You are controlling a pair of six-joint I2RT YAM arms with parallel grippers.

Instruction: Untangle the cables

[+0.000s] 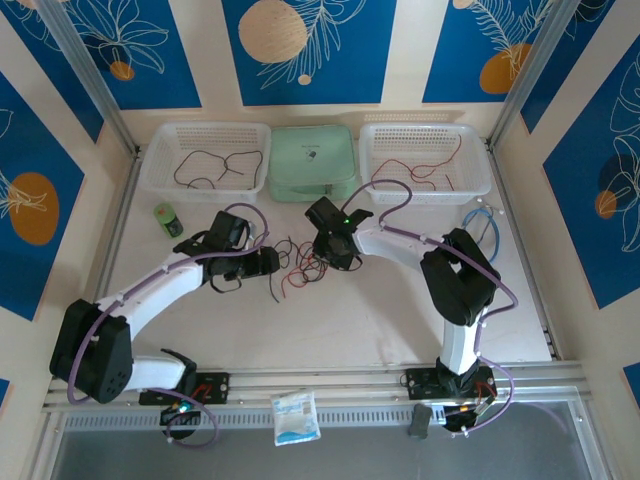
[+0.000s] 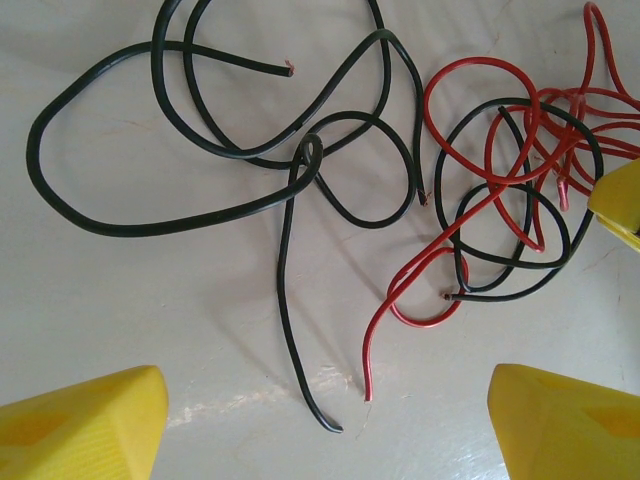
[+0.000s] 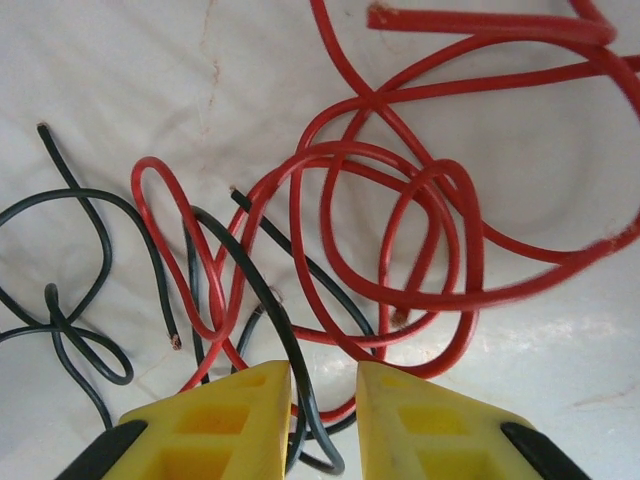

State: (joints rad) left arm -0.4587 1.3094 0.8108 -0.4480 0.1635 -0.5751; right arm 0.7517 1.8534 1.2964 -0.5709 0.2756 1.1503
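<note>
We see a messy pile of thin cables (image 1: 300, 265) lying flat, just in front of the green box (image 1: 313, 160). Some are black and some are red. The black cables (image 2: 200, 217) make big wide loops on the pile's left side, and one bends into a small hook around another. The red cables (image 2: 470, 60) curl in many rings on the right side and cross over each other and over a black one. Cut ends poke out. More dark cables (image 1: 215, 165) lie left of the green box, and more red ones (image 1: 428, 175) lie right of it.
</note>
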